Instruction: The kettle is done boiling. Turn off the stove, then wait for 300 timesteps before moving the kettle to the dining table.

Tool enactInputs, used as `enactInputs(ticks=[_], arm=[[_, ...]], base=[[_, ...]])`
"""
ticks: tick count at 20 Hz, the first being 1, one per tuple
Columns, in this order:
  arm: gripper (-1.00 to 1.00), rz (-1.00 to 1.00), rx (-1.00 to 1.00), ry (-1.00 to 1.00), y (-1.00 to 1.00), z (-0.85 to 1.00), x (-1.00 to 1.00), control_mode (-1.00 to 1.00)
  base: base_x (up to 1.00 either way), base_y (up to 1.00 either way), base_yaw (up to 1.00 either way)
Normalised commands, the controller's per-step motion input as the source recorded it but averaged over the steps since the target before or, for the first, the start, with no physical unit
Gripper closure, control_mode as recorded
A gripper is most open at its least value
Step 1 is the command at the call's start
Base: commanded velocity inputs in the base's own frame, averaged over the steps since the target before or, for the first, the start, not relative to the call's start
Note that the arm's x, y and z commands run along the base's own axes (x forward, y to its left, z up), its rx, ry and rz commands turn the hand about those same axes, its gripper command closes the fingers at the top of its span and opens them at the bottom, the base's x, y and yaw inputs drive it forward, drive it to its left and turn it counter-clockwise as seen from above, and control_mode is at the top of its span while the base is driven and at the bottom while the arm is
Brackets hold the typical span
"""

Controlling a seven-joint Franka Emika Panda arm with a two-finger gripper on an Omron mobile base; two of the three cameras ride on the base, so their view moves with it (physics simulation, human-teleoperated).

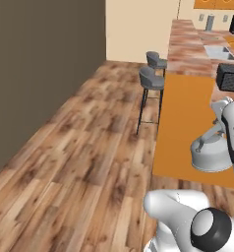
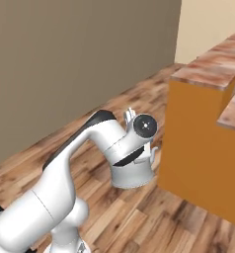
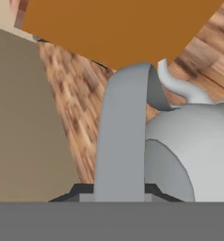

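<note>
Gripping the kettle (image 1: 211, 155) by its handle, pincer (image 3: 119, 190) clamped, beside dining table (image 1: 188, 123)

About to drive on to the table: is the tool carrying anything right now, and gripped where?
Yes. The tool is shut on the kettle, gripping its flat grey handle, with the body hanging above the wood floor.

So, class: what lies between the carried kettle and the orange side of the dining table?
Nothing. In the right base view, only bare wood floor shows between the kettle and the dining table.
</note>
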Motion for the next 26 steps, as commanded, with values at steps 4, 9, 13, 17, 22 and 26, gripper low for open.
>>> enactInputs(ticks=[4, 9, 13, 17, 22, 26], arm=[[1.0, 0.0, 0.0, 0.0, 0.0, 0.0, 0.0, 1.0], [1.0, 0.0, 0.0, 0.0, 0.0, 0.0, 0.0, 1.0], [1.0, 0.0, 0.0, 0.0, 0.0, 0.0, 0.0, 1.0], [1.0, 0.0, 0.0, 0.0, 0.0, 0.0, 0.0, 1.0], [1.0, 0.0, 0.0, 0.0, 0.0, 0.0, 0.0, 1.0], [1.0, 0.0, 0.0, 0.0, 0.0, 0.0, 0.0, 1.0]], base=[[0.12, 0.63, -0.22], [0.13, 0.54, -0.22], [0.15, 0.55, -0.24], [0.14, 0.55, -0.23], [0.12, 0.55, -0.23], [0.19, 0.55, -0.23]])
